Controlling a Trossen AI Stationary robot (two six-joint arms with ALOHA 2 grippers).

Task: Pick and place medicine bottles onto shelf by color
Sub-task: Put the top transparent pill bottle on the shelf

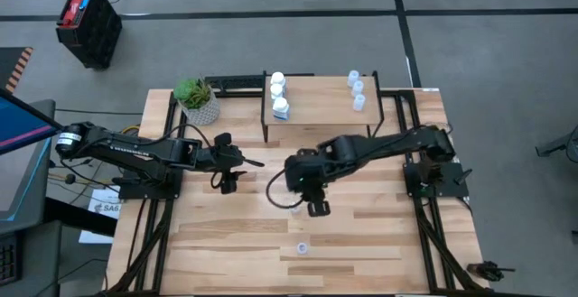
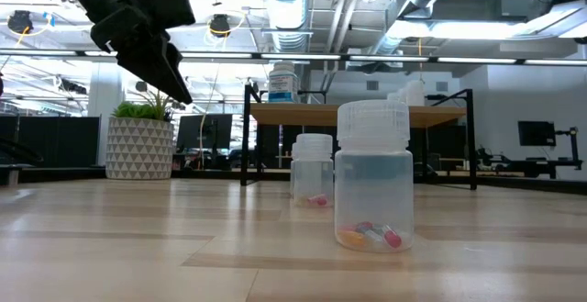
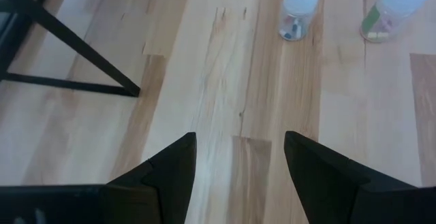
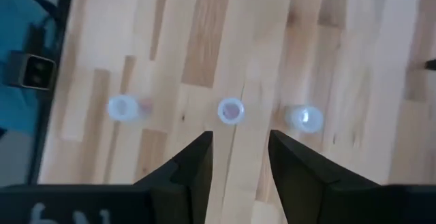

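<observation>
Three white bottles (image 1: 278, 94) stand on the left of the shelf (image 1: 316, 116), and three pale translucent bottles (image 1: 357, 91) on its right. More translucent bottles stand on the table; the right wrist view shows three in a row from above (image 4: 231, 110), and the low view shows two (image 2: 373, 187). My right gripper (image 1: 305, 205) is open and empty and points down above them (image 4: 240, 149). My left gripper (image 1: 253, 163) is open and empty, left of the right gripper and in front of the shelf (image 3: 238, 149).
A white patterned plant pot (image 1: 199, 107) stands at the table's far left corner, beside the shelf. The shelf's thin black legs (image 3: 75, 47) are close to my left gripper. One bottle (image 1: 302, 247) stands alone toward the near edge. A black crate (image 1: 88, 24) sits on the floor.
</observation>
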